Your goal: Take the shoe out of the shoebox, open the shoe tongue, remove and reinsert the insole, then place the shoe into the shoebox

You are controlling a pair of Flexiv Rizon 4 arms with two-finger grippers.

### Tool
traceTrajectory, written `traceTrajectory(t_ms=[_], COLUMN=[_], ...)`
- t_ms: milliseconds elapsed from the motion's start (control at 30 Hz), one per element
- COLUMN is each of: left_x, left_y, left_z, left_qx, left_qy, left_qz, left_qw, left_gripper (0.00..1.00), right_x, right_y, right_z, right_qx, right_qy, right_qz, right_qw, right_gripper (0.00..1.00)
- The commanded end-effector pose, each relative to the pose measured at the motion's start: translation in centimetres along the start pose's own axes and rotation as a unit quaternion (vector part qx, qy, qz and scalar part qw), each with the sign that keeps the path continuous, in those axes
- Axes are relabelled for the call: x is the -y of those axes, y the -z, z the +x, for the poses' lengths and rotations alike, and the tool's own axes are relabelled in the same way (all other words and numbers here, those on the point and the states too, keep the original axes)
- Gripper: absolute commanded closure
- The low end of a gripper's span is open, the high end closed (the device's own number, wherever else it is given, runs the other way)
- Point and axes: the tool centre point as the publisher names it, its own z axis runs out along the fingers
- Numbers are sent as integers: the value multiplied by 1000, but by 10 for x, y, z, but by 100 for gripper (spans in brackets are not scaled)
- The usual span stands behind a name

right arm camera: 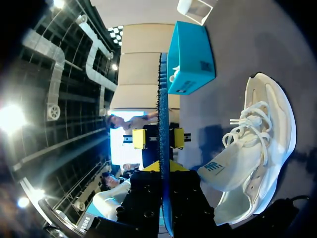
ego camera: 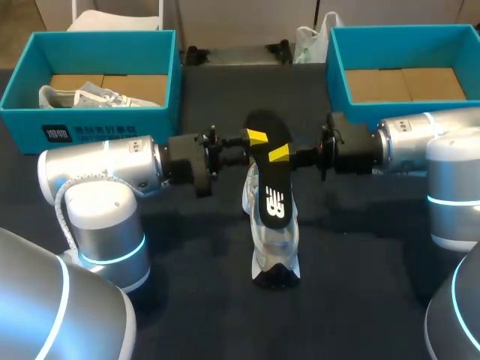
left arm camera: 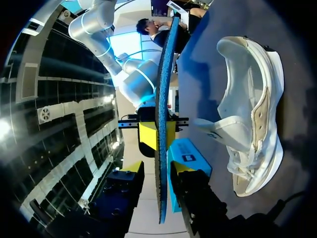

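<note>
1. Head view: the black insole [ego camera: 268, 169] is being held in the air between the two arms, directly above the white shoe [ego camera: 274, 240].
2. The insole is being pinched by the right gripper [right arm camera: 162, 171]. In the right wrist view its two fingers are being pressed against the insole's opposite faces.
3. The left gripper [left arm camera: 156, 167] is being held spread around the insole's other side. Seen from the right wrist view, a gap is showing between each of its yellow tips and the insole.
4. The shoe is being left standing on its sole on the dark table [ego camera: 360, 300], apart from both grippers. Its tongue [left arm camera: 223, 131] is being shown pulled up and away from the laces.
5. At the table's far left, a second shoe [ego camera: 97, 96] is being housed in the left shoebox [ego camera: 97, 127].
6. At the far right, the brown floor of the right shoebox [ego camera: 360, 112] is being shown, well apart from the shoe.
</note>
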Motion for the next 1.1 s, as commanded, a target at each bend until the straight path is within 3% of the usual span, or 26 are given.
traceTrajectory(t_ms=[33, 667, 700, 733, 967, 1000, 1033, 1067, 1100], left_x=[-1, 0, 0, 0, 1, 1, 1, 1, 2], left_y=[-6, -12, -12, -12, -12, -12, -11, -9, -8], left_z=[1, 4, 4, 4, 4, 3, 2, 2, 1], left_qx=[-3, -12, -13, -13, -14, -14, -14, -13, -13], left_qy=[-2, -17, -18, -19, -25, -26, -26, -25, -25], left_qz=[-2, -2, -1, -1, 2, 2, 2, 3, 3], left_qw=[1000, 1000, 1000, 1000, 1000, 1000, 1000, 1000, 1000], left_gripper=[70, 89, 90, 100, 100, 100, 100, 100, 100], right_x=[0, 0, 0, 0, 0, 0, 1, 1, 2], right_y=[-1, -1, -1, -1, -1, 0, 0, 2, 3], right_z=[0, 0, 0, 0, 0, 0, 1, 1, 1], right_qx=[1, 1, 1, 1, 1, 0, 0, -1, -1], right_qy=[-1, -1, -1, -1, -1, 0, 0, 0, 3], right_qz=[-1, -1, -1, -1, -1, -1, -3, -5, -7], right_qw=[1000, 1000, 1000, 1000, 1000, 1000, 1000, 1000, 1000], right_gripper=[100, 100, 100, 100, 100, 97, 66, 2, 0])
